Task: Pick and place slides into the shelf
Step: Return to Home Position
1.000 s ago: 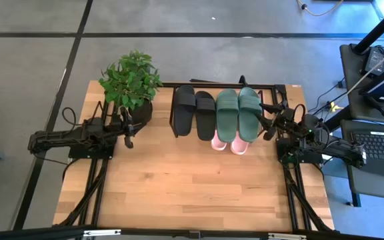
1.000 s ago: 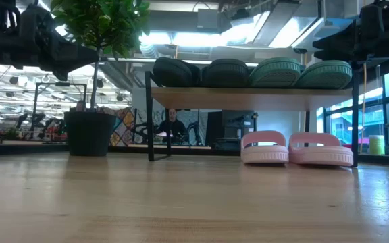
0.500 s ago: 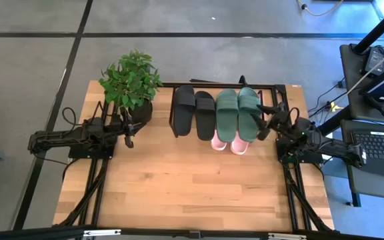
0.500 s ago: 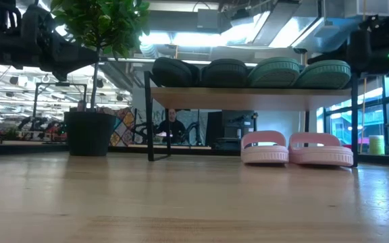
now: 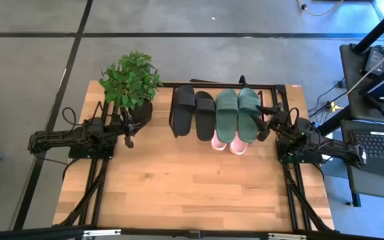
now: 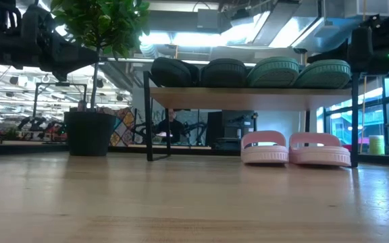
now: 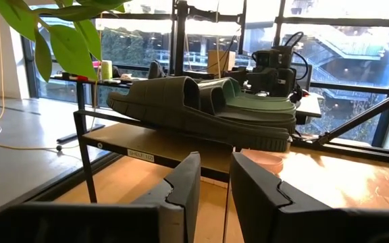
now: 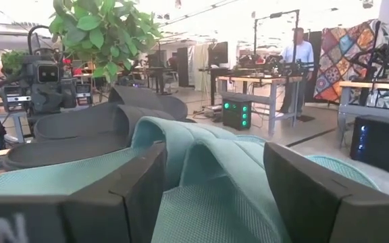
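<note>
Just ahead of the right tool [image 5: 264, 123], gaping wide and empty, we see green slides [image 5: 237, 113] and black slides [image 5: 193, 111] atop the shelf [image 6: 248, 99], with pink slides [image 6: 296, 149] underneath. The left tool [image 5: 129, 139] is barely parted, empty and well apart from the shelf.

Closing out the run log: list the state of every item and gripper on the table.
Shelf: upright, four slides on top.
Black slides: side by side on the shelf top.
Green slides: on the shelf top, beside the black ones.
Pink slides: on the table under the shelf.
Plant: upright in its pot.
Left gripper: narrowly open, empty.
Right gripper: open, empty, by the green slides.
</note>
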